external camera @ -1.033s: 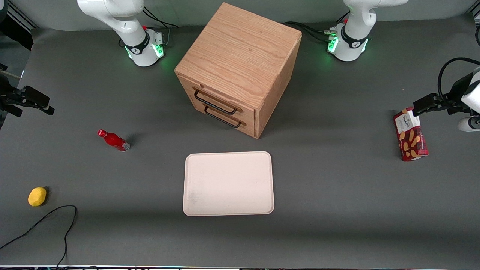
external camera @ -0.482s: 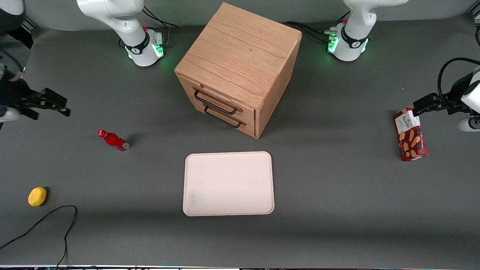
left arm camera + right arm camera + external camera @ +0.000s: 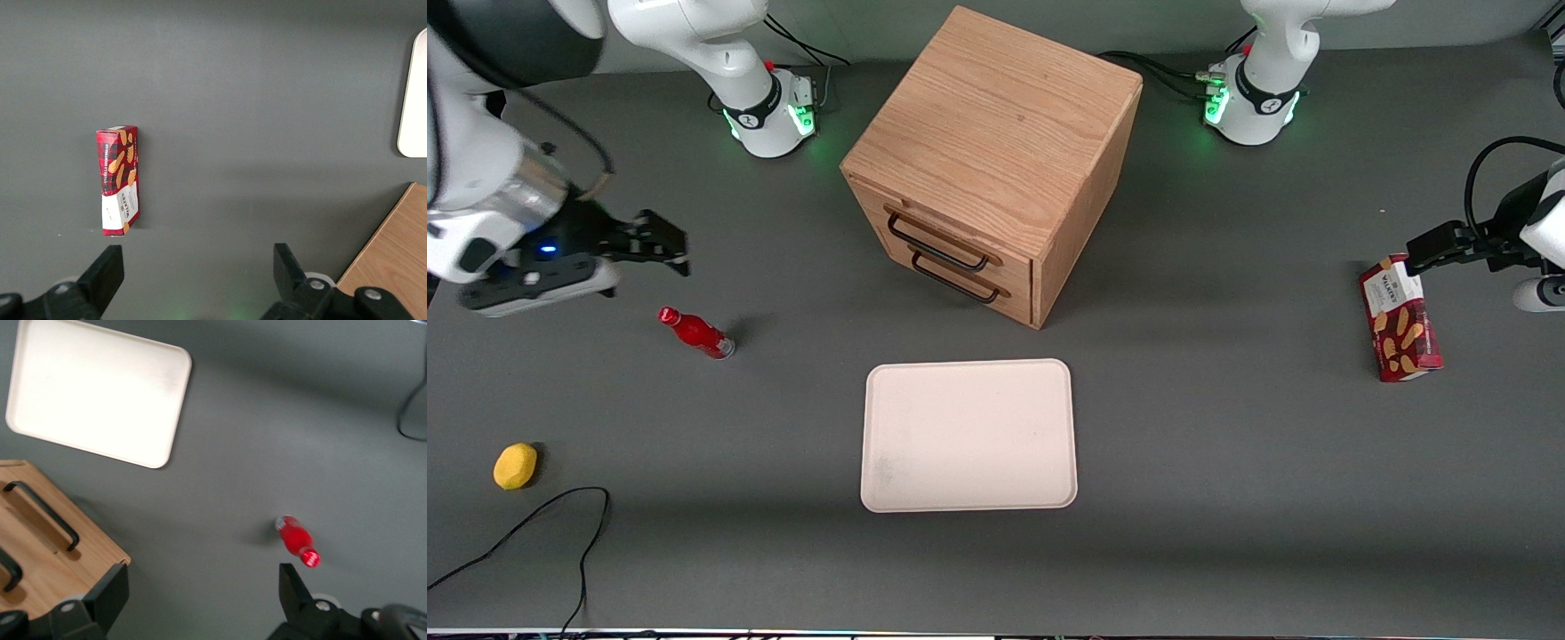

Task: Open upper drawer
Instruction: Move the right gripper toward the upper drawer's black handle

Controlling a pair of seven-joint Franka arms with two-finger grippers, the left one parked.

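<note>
The oak wooden cabinet (image 3: 996, 151) sits in the upper centre of the front frame, turned at an angle. The upper drawer (image 3: 943, 233), light wood with a thin black metal bar handle (image 3: 935, 242), is closed flush with the cabinet face. The bottom drawer (image 3: 969, 286), with the same black handle, lies just below it and is also closed.

The right arm's black two-finger gripper (image 3: 665, 242) hangs at the left edge of the front frame, above the table, well apart from the cabinet. Its fingers (image 3: 107, 597) stand spread apart with nothing between them. A small red bottle (image 3: 695, 332) stands upright on the grey table (image 3: 1227, 489), near the gripper and nearer the front camera than it.

A cream rectangular tray (image 3: 969, 436) lies flat in the lower centre of the frame, nearer the camera than the cabinet, not touching it. A yellow lemon-shaped object (image 3: 515, 466) rests at lower left, beside a black cable (image 3: 543, 533). A red biscuit box (image 3: 1400, 318) lies toward the parked arm's end of the table.
</note>
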